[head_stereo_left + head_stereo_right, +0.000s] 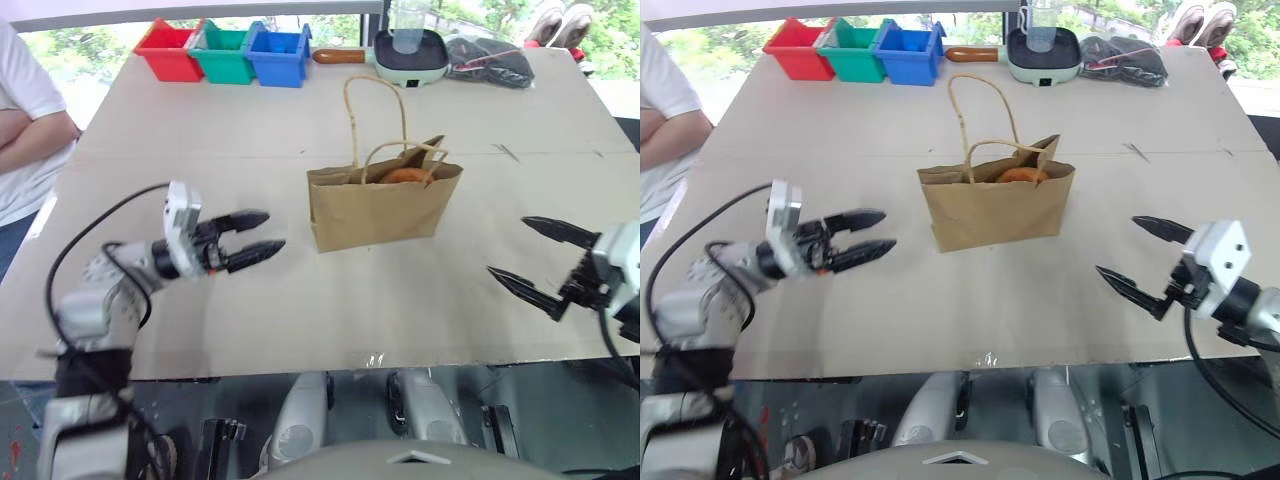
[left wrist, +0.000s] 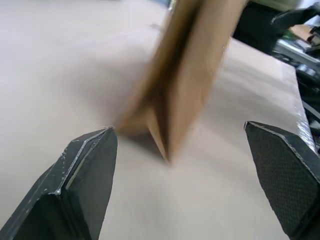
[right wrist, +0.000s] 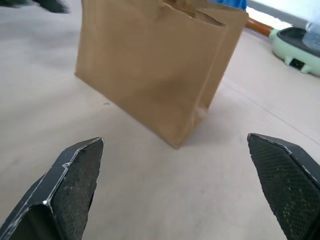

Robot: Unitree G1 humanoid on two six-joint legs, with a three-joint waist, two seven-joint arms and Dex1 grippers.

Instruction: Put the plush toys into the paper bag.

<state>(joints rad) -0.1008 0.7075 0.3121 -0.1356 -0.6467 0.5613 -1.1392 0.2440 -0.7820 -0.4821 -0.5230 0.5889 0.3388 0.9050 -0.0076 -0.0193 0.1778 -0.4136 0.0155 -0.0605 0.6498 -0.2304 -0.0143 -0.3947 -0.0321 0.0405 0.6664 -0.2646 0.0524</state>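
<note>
The brown paper bag stands upright in the middle of the table, one cord handle raised and the other folded over its mouth. An orange-brown plush toy shows inside the bag's open top. To the left of the bag, my left gripper is open and empty, its fingers pointing at the bag's side from a short gap away. On the other side my right gripper is wide open and empty, also apart from the bag. The left wrist view faces the bag's narrow end. The right wrist view faces its broad side.
Red, green and blue bins stand at the back left. A pale green electric pan with a clear cup and a black bundle sit at the back. A person in a white shirt stands at the left edge.
</note>
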